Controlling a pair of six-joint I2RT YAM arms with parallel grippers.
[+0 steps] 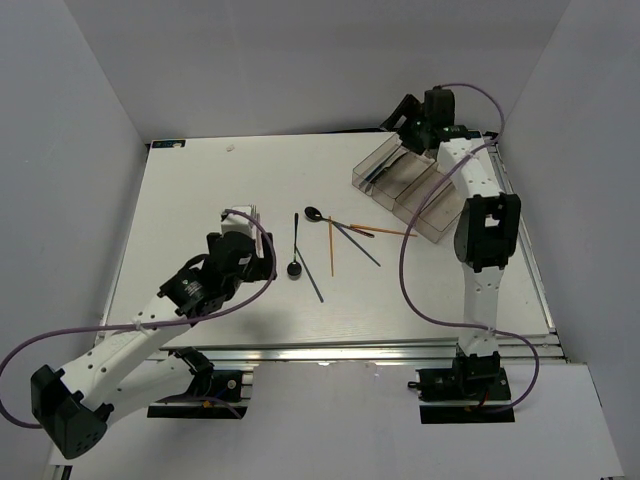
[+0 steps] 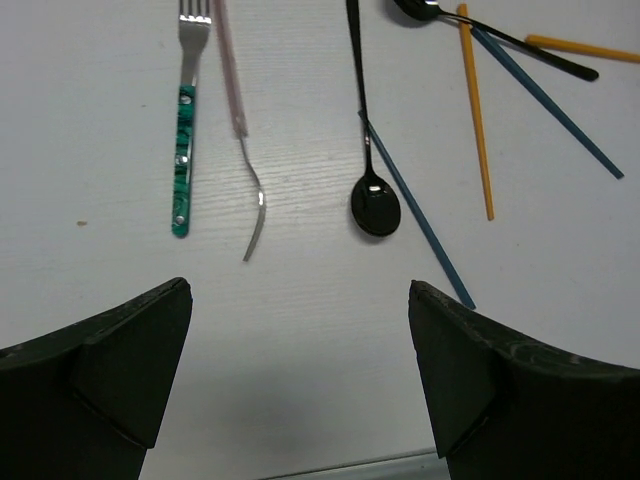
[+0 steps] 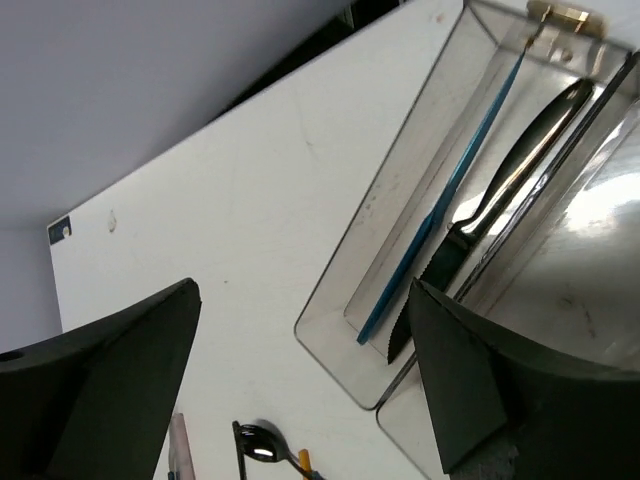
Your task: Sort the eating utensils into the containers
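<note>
The utensils lie mid-table. The left wrist view shows a teal-handled fork [image 2: 183,160], a pink-handled utensil [image 2: 240,140], a black spoon [image 2: 374,205], dark grey chopsticks [image 2: 420,225] and orange chopsticks [image 2: 476,120]. A second black spoon [image 1: 314,213] lies farther back. My left gripper [image 2: 298,290] is open and empty, hovering just short of them [image 1: 243,225]. The clear bins [image 1: 410,185] stand at the back right. One bin [image 3: 345,300] holds a blue knife [image 3: 440,210] and a dark knife [image 3: 500,185]. My right gripper [image 3: 303,290] is open and empty above the bins' far end [image 1: 402,128].
Grey walls close the table on three sides. The table's near metal edge [image 2: 400,465] shows at the bottom of the left wrist view. The right arm's purple cable [image 1: 408,260] loops over the table beside the bins.
</note>
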